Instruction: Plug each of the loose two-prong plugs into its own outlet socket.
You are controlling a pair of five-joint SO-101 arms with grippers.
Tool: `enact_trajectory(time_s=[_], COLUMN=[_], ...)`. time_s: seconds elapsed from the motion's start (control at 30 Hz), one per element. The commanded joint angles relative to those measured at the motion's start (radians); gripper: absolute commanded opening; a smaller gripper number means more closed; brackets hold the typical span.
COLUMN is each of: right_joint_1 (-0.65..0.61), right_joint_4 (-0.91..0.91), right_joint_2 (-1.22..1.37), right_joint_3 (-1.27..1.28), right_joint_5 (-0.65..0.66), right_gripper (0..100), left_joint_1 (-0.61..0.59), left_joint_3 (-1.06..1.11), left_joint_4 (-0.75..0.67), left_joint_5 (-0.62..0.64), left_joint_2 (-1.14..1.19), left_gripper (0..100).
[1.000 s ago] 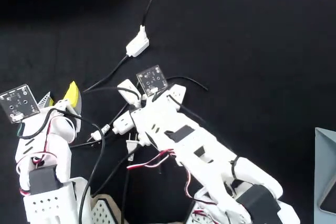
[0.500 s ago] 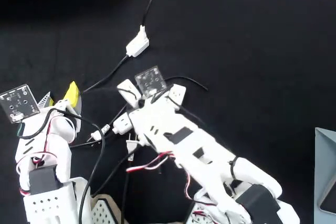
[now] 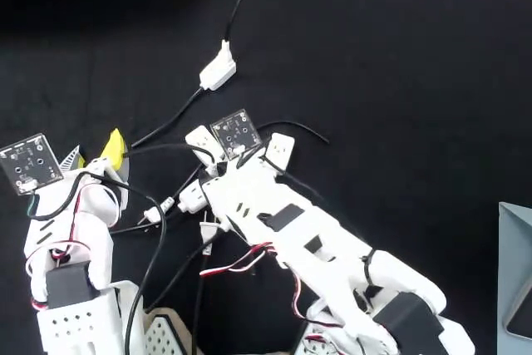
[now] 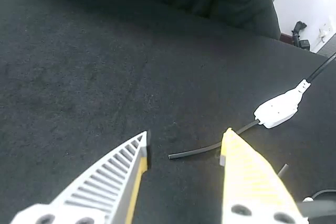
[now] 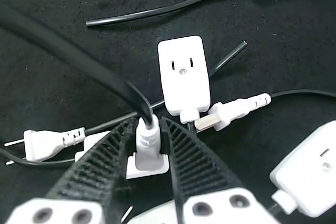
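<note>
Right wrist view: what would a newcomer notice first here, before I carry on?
The right gripper is shut on a white plug with a thick black cord, close to a white outlet socket lying face up. A loose two-prong plug lies beside that socket.

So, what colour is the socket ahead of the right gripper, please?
The socket is white, clearest in right wrist view.

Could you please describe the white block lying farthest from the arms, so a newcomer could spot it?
On the black table, look past both arms towards the far edge. The white block lies there alone, a black cord running from it off that edge; the other white sockets and plugs crowd around the right arm's jaws.
</note>
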Motion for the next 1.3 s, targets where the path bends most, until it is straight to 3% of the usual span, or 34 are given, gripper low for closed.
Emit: enact_trajectory(time_s=[0.0, 1.27], right_joint_1=[-0.012, -0.014], right_joint_4=[-0.021, -0.049], right_joint_2=[0.002, 0.093], right_joint_3=[-0.01, -0.007], right_joint_5=[0.008, 0.051], right_gripper=[1.1, 1.1], left_joint_1=[-0.007, -0.008], left_joint_3=[-0.007, -0.007], left_joint_4=[-0.011, -0.009], left_joint_5=[0.009, 0.009], left_joint_2=[-0.009, -0.009], left_gripper=[23, 23])
